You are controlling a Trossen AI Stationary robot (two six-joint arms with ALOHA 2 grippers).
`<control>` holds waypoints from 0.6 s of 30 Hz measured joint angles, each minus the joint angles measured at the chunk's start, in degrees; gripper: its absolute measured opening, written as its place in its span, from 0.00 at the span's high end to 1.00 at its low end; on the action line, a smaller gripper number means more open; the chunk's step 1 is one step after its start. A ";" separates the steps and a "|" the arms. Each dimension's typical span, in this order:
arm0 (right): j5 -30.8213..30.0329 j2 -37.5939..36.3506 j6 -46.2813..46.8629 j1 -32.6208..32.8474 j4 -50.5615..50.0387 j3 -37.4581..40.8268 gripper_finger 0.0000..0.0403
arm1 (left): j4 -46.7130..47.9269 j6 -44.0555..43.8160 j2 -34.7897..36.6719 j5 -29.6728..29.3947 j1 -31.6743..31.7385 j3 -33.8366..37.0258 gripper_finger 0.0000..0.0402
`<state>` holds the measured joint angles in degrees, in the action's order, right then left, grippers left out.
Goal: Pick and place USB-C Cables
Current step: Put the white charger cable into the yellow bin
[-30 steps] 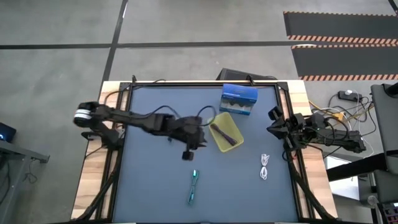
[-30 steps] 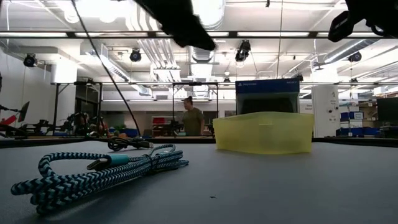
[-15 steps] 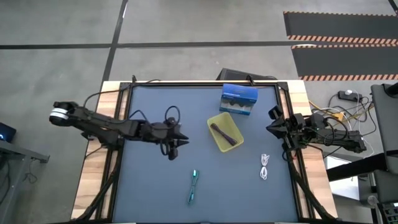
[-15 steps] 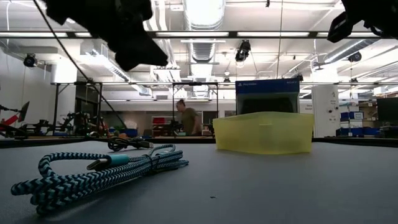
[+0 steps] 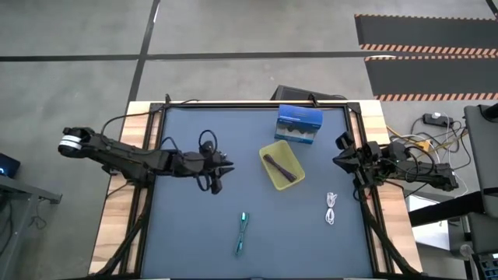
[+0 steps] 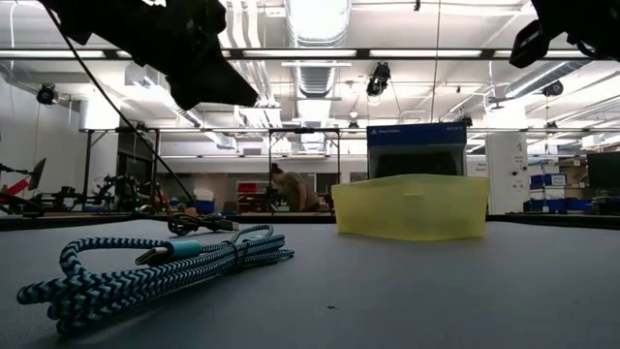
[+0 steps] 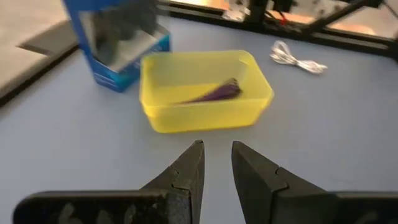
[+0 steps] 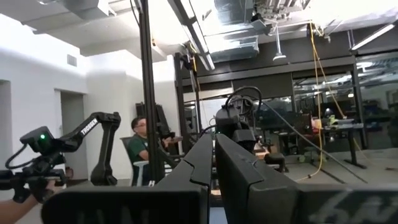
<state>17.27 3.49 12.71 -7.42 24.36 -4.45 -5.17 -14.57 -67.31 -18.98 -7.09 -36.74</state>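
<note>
Left gripper (image 5: 226,165) hovers over the blue table (image 5: 194,225), left of the yellow bin (image 5: 282,164), with its arm stretched low across from the table's left edge. In the left wrist view its two dark fingers (image 7: 186,171) stand a narrow gap apart with nothing between them, pointing toward the bin.

Writing is scarce. The blue box (image 5: 298,124) behind the bin carries a small white line of print on its dark band in the low view, too small to read. In the right wrist view, a robot arm in the room beyond bears the word "TROSSEN" on its link.

A dark purple cable (image 5: 282,166) lies inside the yellow bin, slanted along its floor. A teal cable (image 5: 243,232) lies bundled on the table toward the front edge, well apart from the bin. A white cable (image 5: 331,208) lies on the table near the right edge, in front of the right arm.

The right gripper (image 5: 340,159) rests folded at the right edge of the table, its fingers (image 8: 205,163) pressed together and holding nothing. A person sits at a desk in the room behind.
</note>
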 joint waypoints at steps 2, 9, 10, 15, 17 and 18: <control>-0.71 0.00 -0.53 0.00 0.36 0.00 0.97 | -0.14 -0.24 0.00 -1.31 0.00 -0.13 0.84; -0.82 0.00 1.46 0.02 0.42 0.00 0.97 | 1.07 -5.15 -0.03 -1.76 0.00 0.51 0.84; -0.82 0.00 1.95 0.02 0.41 0.00 0.97 | 1.94 -6.24 -0.04 -2.60 0.00 0.50 0.84; -1.03 0.00 2.01 0.02 0.75 0.00 0.97 | 8.22 -12.52 -0.04 -8.82 0.03 0.24 0.84; -1.33 0.00 1.85 0.02 1.26 0.00 0.97 | 11.24 -15.89 -0.04 -9.63 0.32 0.24 0.84; -1.43 0.00 1.85 0.02 1.35 0.00 0.97 | 13.18 -17.80 -0.04 -9.71 0.43 0.22 0.84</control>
<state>15.84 3.49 14.56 -7.40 25.71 -4.45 8.00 -32.37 -67.35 -28.70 -6.66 -36.51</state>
